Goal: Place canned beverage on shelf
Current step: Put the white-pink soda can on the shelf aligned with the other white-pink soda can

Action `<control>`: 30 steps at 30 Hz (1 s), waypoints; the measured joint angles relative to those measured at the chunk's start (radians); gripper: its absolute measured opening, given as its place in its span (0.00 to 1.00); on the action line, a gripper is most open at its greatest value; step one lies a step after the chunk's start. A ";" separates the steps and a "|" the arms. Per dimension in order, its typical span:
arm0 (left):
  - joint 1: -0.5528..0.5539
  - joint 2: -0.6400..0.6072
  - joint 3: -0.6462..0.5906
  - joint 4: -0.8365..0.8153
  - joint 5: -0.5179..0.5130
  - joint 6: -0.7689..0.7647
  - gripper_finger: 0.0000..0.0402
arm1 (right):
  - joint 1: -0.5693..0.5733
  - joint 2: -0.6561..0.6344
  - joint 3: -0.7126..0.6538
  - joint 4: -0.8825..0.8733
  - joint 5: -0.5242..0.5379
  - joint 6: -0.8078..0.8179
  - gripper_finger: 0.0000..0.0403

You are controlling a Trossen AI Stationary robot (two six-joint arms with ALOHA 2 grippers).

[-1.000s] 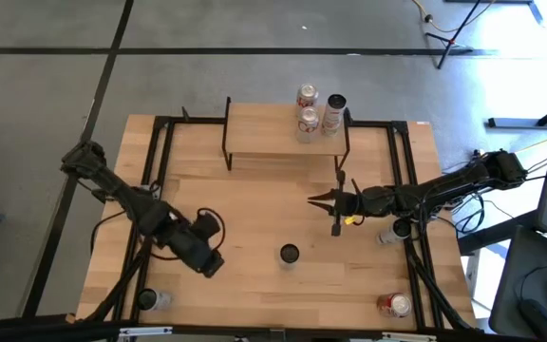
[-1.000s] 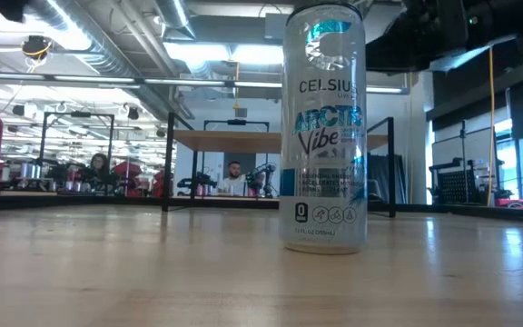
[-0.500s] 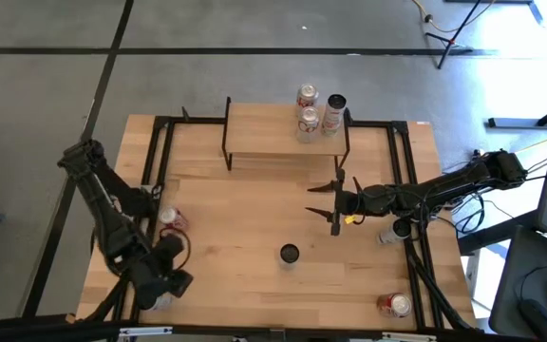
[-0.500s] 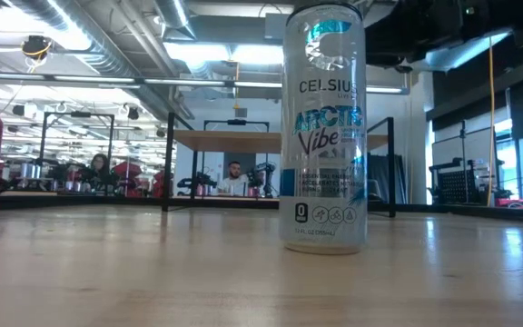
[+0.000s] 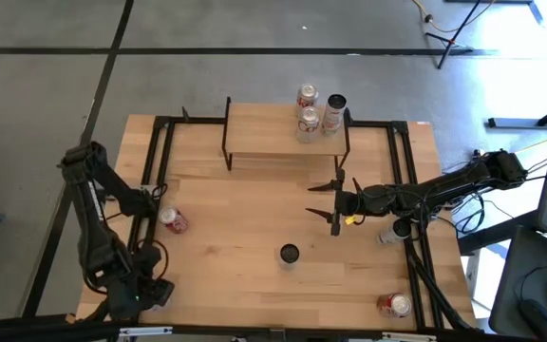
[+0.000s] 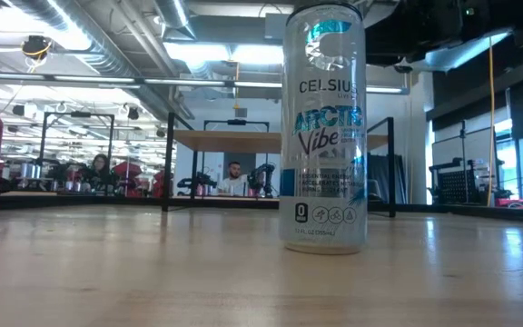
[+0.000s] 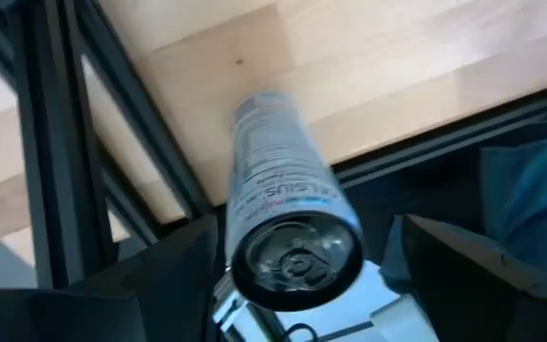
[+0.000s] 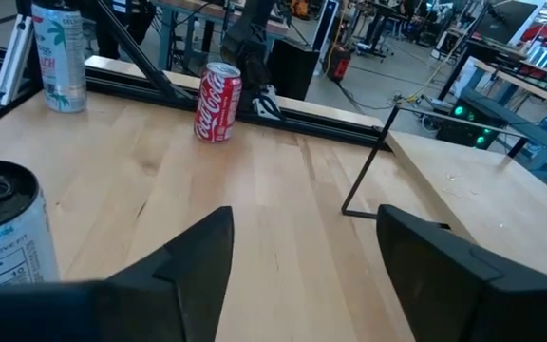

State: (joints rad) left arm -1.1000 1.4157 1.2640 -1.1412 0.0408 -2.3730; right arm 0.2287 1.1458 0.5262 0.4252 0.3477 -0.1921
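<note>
The shelf (image 5: 273, 131) stands at the table's far side with three cans (image 5: 309, 121) on its right end. My left gripper (image 5: 145, 293) hangs over the table's near left corner, pointing down and open. Its fingers (image 7: 164, 280) stand on either side of an upright slim white can (image 7: 288, 223) without touching it. My right gripper (image 5: 333, 202) hovers right of the table's middle, pointing level toward the left edge, open and holding nothing. A tall Celsius can (image 5: 289, 254) stands on its base near the table's middle, also in the low view (image 6: 325, 127).
A red cola can (image 5: 172, 220) stands on the left half of the table. Another can (image 5: 392, 231) stands under my right arm, and a red one (image 5: 395, 304) sits at the near right corner. A black metal frame (image 5: 164, 161) runs along the table's sides.
My left gripper has swung from the table's left middle toward the near left corner, rolling as it went, and now stands over the slim white can there. My right gripper has stayed in place and opened its fingers.
</note>
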 joint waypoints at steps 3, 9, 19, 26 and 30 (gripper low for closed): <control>-0.013 0.024 0.000 0.013 0.039 -0.007 0.79 | 0.000 0.000 0.000 0.001 0.000 0.000 0.62; -0.038 0.062 0.000 0.074 0.031 -0.008 0.79 | 0.000 0.000 0.000 0.001 0.000 -0.001 0.62; -0.049 0.139 0.000 0.084 0.030 0.012 0.77 | 0.000 0.000 0.000 0.001 0.000 -0.001 0.62; -0.049 0.149 0.000 0.070 0.035 0.048 0.58 | 0.000 0.000 0.000 0.000 0.000 -0.001 0.62; -0.031 0.149 0.001 0.067 -0.007 0.145 0.55 | 0.000 0.000 0.000 -0.006 0.000 -0.001 0.62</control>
State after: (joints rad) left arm -1.1310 1.5642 1.2648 -1.0740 0.0333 -2.2279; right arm 0.2287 1.1458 0.5262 0.4195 0.3481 -0.1935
